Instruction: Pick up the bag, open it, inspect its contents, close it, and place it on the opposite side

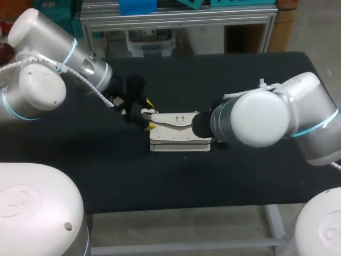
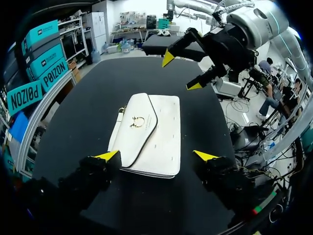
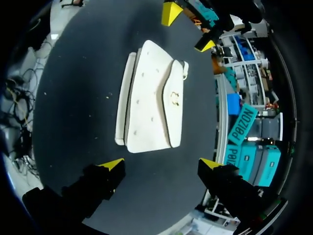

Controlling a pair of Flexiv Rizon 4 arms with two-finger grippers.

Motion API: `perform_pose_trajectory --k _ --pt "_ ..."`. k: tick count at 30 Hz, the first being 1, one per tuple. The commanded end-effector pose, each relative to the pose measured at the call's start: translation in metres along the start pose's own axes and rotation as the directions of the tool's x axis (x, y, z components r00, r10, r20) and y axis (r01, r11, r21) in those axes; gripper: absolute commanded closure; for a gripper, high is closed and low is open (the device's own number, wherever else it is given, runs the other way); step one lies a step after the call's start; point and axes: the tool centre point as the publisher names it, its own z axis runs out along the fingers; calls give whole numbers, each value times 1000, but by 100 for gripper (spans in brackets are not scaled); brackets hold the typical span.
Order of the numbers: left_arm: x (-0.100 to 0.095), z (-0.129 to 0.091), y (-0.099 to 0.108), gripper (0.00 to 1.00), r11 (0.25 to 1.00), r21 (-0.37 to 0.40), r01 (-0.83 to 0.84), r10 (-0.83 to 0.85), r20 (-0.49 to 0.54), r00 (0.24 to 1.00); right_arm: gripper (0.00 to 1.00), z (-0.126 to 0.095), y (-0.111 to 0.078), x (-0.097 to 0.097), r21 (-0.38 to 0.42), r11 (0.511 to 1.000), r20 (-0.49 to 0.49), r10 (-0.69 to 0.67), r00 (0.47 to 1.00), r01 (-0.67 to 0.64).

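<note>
Spread wide, gripping nothing: left hand [image 1: 149,113] at 9 o'clock end of white leather flap handbag [image 1: 178,137], right hand [image 3: 161,163] at 3. Lies flat, long axis 9-to-3, flap toward 12.

At centre-right of the head view, the right arm [image 1: 261,117] hides the right gripper [image 3: 161,164] and covers the right end of the bag [image 1: 176,136].
</note>
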Motion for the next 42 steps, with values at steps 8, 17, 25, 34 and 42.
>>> perform_pose_trajectory --k 8,17,25,34,42 --pt "-5 -6 6 0 999 -37 38 -37 8 999 0 16 6 -28 69 997 -206 -9 978 24" --pt "-8 -10 8 0 990 -62 129 -129 13 992 0 21 -1 -36 1 999 -378 44 925 -47" --pt "-9 -11 15 0 964 -83 254 -253 18 967 0 15 -11 -35 30 990 -452 135 882 -136" --pt "-17 -17 20 0 927 -80 366 -365 22 931 0 5 -22 -28 103 975 -473 221 853 -196" --pt "-17 -17 20 0 927 -80 366 -365 22 931 0 5 -22 -28 103 975 -473 221 853 -196"
